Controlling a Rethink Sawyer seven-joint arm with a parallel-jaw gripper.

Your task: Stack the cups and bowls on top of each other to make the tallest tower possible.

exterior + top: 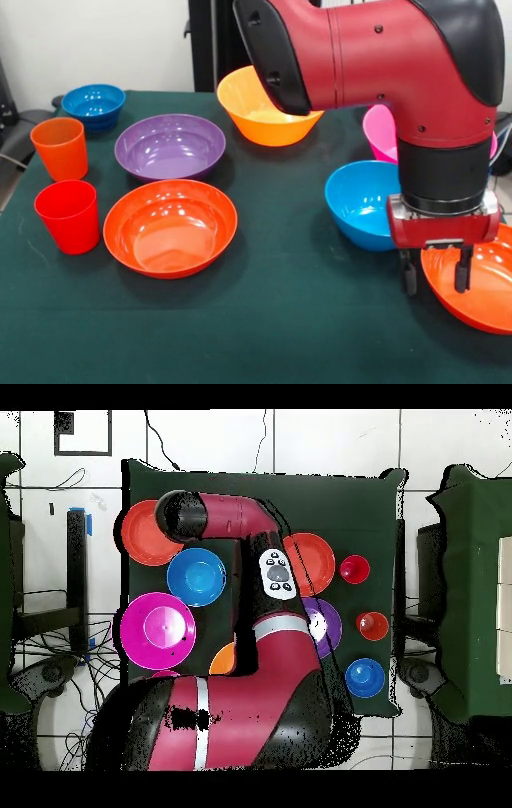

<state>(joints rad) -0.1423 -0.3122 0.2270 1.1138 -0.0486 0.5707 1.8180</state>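
On the green table (280,320), going left to right in the front view: a small blue bowl (94,105) at the far left corner, an orange cup (61,148) with a red cup (68,216) nearer the camera, a glossy purple bowl (170,146), a shallow red-orange bowl (170,227), a yellow-orange bowl (260,116) partly behind the arm (384,56), a blue bowl (362,204), and a large pink bowl (380,132) behind it. The gripper (436,278) hangs with fingers apart astride the rim of a second red-orange bowl (480,292) at the right edge.

The bowls (170,226) were shiny, smooth plastic. The table (264,320) had a soft, dull green cloth.
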